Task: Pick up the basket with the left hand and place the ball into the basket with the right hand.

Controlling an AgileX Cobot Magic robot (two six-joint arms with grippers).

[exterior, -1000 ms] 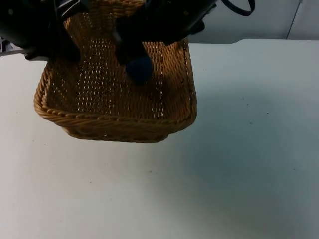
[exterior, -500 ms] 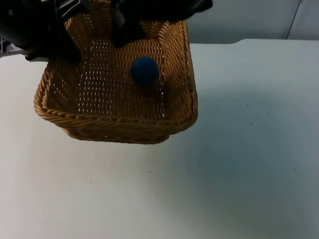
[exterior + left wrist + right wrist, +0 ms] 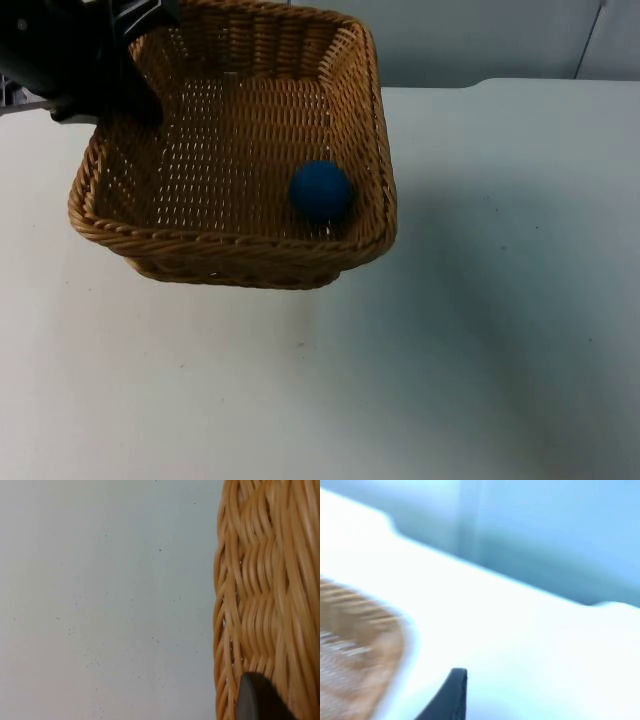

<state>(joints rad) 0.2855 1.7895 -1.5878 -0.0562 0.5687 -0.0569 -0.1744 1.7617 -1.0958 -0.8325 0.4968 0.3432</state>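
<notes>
white table top [image 3: 480, 330] ends at a grey partition wall [image 3: 480, 40].

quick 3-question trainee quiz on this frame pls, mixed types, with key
1. True or false: the blue ball lies inside the wicker basket.
2. Which hand holds the basket? A) left B) right
3. Fill in: the ball sits near the basket's ___ wall, as the top view shows it.

Key: 1 true. 2 A: the left hand grips the basket's rim at the top view's upper left. 3 right.
</notes>
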